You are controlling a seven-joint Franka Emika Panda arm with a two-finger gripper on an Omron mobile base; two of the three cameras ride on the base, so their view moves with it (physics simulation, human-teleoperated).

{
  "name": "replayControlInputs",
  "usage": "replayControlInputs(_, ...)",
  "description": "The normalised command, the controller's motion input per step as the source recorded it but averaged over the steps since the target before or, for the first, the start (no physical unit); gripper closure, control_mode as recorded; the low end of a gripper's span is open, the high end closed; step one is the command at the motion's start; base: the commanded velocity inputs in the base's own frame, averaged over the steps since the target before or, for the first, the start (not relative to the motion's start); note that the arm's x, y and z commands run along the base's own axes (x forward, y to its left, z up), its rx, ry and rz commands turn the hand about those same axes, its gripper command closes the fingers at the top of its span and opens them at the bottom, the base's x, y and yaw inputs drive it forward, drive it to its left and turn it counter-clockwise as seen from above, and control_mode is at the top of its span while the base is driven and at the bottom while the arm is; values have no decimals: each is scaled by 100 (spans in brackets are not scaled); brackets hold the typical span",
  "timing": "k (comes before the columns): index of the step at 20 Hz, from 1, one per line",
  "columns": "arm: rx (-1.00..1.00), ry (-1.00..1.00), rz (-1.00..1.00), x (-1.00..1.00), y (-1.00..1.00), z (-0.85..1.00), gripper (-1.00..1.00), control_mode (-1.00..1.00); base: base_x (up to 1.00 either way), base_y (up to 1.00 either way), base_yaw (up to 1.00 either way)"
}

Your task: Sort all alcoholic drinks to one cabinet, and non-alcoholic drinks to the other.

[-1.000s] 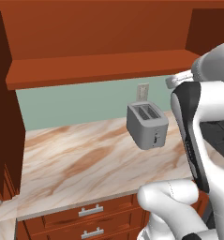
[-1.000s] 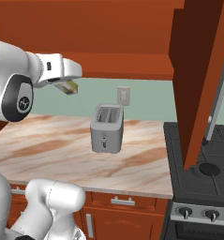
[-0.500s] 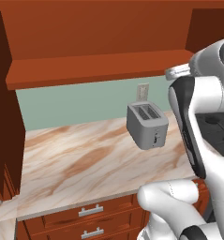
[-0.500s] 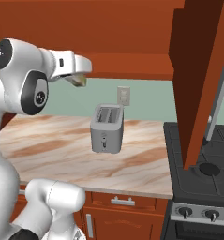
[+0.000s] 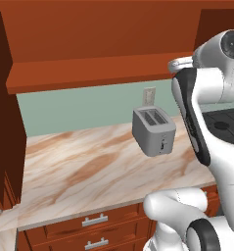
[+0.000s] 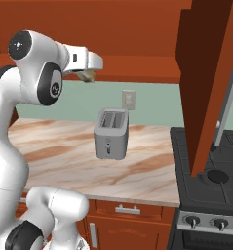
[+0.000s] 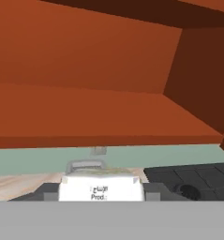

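Note:
My gripper [image 7: 101,192] is shut on a small cream-white carton [image 7: 101,186] with yellowish marks, its dark fingers [image 7: 48,191] flanking it. In the right base view the gripper [image 6: 88,74] holds the carton [image 6: 90,76] high, just in front of and slightly below the floor of an open red-brown wall cabinet [image 6: 137,68]. The hand view looks into this cabinet [image 7: 85,112], whose plank floor and back wall are bare. From the left base view the cabinet [image 5: 89,73] spans the top, with the arm at the right.
A grey toaster [image 6: 110,134] [image 5: 153,131] stands at the back of the marble counter [image 5: 89,166]. A black stove [image 6: 210,166] lies to the right. An open cabinet door [image 6: 210,83] juts out right of the arm, another door [image 5: 3,122] at far left. Drawers [image 5: 89,225] sit below.
The arm has carried the carton a little to the right and upward, closer to the cabinet's floor edge. The toaster has stayed where it was.

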Motion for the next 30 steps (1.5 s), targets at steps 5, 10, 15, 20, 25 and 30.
replayControlInputs(5, 7, 0, -3, 40, -7, 0, 100, -100, 0, 0, 0)
replayControlInputs(10, 6, 0, -2, 39, -5, 0, 100, -100, 0, 0, 0)
replayControlInputs(15, 3, 0, -2, 38, -6, -1, 100, -100, 0, 0, 0)
replayControlInputs(20, 1, -1, -2, 36, -4, -7, 100, -100, 0, 0, 0)
replayControlInputs(25, 1, -1, -1, 37, -4, -11, 100, -100, 0, 0, 0)
replayControlInputs(30, 0, 0, -1, 39, -4, -13, 100, -100, 0, 0, 0)
